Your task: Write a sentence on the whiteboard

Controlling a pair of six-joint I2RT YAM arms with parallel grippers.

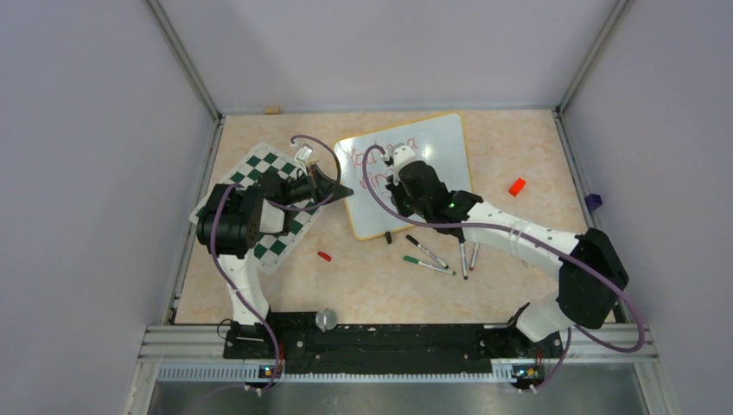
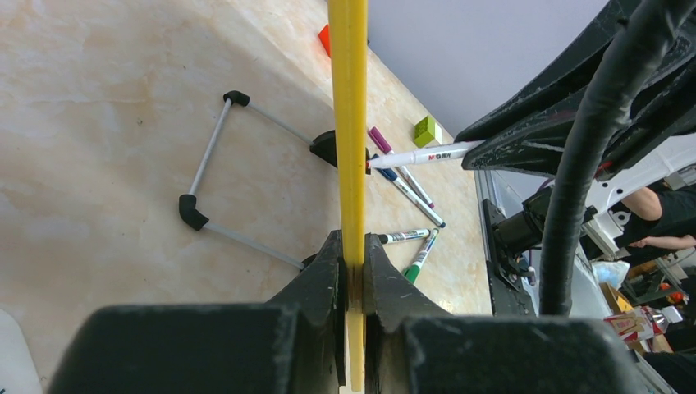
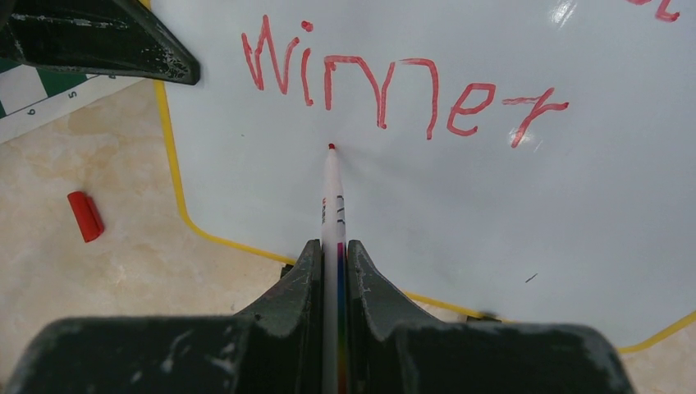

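The whiteboard [image 1: 432, 151] lies at the middle back of the table, with red writing on its left part. In the right wrist view the word "Winner" [image 3: 377, 82] is written in red on the board [image 3: 460, 213]. My right gripper [image 3: 332, 254] is shut on a white red-tipped marker [image 3: 331, 193]. The tip is on or just above the board, below "Winner". It also shows in the top view [image 1: 395, 166]. My left gripper [image 2: 353, 263] is shut on the board's yellow frame edge [image 2: 349, 123], at the board's left side [image 1: 346, 192].
A green-and-white chess mat [image 1: 264, 229] lies under the left arm. Several loose markers [image 1: 430, 252] lie in front of the board. A red cap [image 1: 324, 256], a red block [image 1: 517, 186] and a purple item [image 1: 593, 201] lie on the table. The board's wire stand [image 2: 209, 156] shows beneath it.
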